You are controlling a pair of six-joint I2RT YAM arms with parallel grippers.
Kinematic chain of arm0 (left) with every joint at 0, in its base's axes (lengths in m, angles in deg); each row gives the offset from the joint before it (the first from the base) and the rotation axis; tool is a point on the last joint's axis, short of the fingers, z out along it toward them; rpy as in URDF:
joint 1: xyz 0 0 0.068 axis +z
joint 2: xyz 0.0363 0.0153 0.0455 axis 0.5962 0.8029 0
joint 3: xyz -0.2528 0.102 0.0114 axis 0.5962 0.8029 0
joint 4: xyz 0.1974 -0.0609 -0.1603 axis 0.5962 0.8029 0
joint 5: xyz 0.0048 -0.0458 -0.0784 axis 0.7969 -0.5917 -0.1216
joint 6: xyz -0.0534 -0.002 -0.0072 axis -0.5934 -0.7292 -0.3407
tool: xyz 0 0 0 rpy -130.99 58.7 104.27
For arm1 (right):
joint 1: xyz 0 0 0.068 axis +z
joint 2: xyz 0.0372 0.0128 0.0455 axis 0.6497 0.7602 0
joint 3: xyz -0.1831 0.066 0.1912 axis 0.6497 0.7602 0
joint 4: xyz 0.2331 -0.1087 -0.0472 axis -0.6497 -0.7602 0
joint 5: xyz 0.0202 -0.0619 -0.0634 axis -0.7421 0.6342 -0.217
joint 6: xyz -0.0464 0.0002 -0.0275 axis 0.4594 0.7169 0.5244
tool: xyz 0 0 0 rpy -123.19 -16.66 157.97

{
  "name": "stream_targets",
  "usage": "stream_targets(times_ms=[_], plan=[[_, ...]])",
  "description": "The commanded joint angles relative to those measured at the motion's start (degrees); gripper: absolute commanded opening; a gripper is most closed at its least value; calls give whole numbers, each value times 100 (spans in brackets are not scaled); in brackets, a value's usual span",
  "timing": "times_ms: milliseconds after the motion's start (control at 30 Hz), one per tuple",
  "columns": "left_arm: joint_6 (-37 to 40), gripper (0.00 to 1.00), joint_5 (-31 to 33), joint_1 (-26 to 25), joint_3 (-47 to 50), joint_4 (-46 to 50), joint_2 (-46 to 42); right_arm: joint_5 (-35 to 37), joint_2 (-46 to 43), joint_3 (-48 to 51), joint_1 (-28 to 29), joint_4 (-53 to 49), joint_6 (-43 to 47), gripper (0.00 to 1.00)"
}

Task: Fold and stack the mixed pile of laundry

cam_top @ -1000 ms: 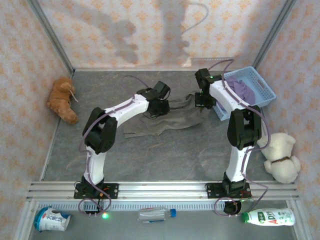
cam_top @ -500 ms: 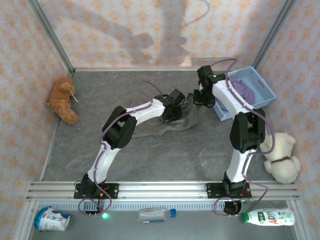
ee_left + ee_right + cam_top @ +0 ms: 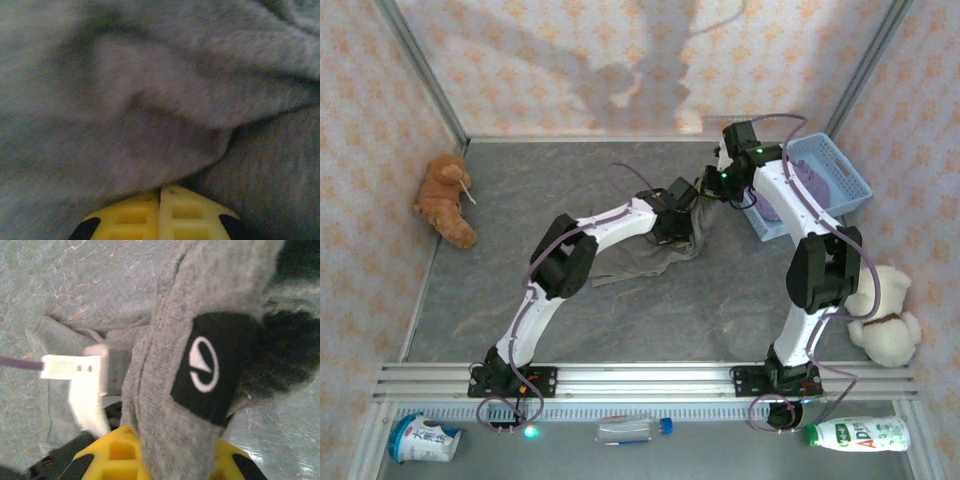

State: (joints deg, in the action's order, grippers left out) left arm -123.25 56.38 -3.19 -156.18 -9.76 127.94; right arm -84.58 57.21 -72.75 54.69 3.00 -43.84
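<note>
The grey-brown trousers (image 3: 645, 258) lie bunched on the grey table, their far end lifted between the two arms. My left gripper (image 3: 678, 212) is shut on a fold of them; in the left wrist view the yellow fingertips (image 3: 175, 205) meet under the grey cloth (image 3: 150, 100). My right gripper (image 3: 712, 187) sits just right of it, shut on the waistband (image 3: 165, 390), which runs between its yellow fingers and carries a black label (image 3: 205, 365) with a white logo. The lavender shirt (image 3: 807, 180) lies in the blue basket (image 3: 850, 170).
An orange plush toy (image 3: 445, 200) lies by the left wall and a cream one (image 3: 885, 310) by the right. Two bottles (image 3: 633, 428) (image 3: 860, 433) and a tub (image 3: 423, 440) sit in front of the rail. Patterned walls close in three sides.
My left gripper has moved right toward the right gripper, dragging the trousers' left part along so the cloth is bunched. The right gripper shifted slightly left and up.
</note>
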Motion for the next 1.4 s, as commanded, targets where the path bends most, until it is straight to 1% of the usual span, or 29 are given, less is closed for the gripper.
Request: stream_targets(times_ms=[0, 133, 233, 333, 433, 533, 700, 867, 1167, 1367], plan=[[269, 2, 95, 446, 634, 190, -1335, 387, 38, -55, 44, -297, 272, 0], [581, 3, 71, 954, 1717, 155, -2476, 981, 78, -148, 49, -578, 433, 0], [810, 3, 9, 1365, 2399, 264, -3032, 1064, 85, -270, 58, -777, 414, 0], [989, 3, -56, 1784, 3107, 214, -3369, 1029, 47, -354, 80, -853, 370, 0], [1218, 3, -201, 2084, 3655, 52, -3489, 1174, 53, -476, 203, -912, 402, 0], [1483, 2, -231, 2133, 3946, -94, -3327, 1531, 149, -589, 420, -974, 457, 0], [1567, 1, -313, 2150, 4266, -373, -2970, 1994, 414, -977, 828, -1210, 426, 0], [1670, 1, -386, 2160, 4448, -461, -2764, 2059, 717, -1468, 1289, -1304, 103, 0], [1673, 0, -552, 2160, 4645, -707, -2629, 2220, 1518, -2372, 2374, -1431, -636, 0], [1673, 0, -561, 2169, 4653, -743, -2644, 2098, 1939, -2642, 2794, -1408, -957, 0]])
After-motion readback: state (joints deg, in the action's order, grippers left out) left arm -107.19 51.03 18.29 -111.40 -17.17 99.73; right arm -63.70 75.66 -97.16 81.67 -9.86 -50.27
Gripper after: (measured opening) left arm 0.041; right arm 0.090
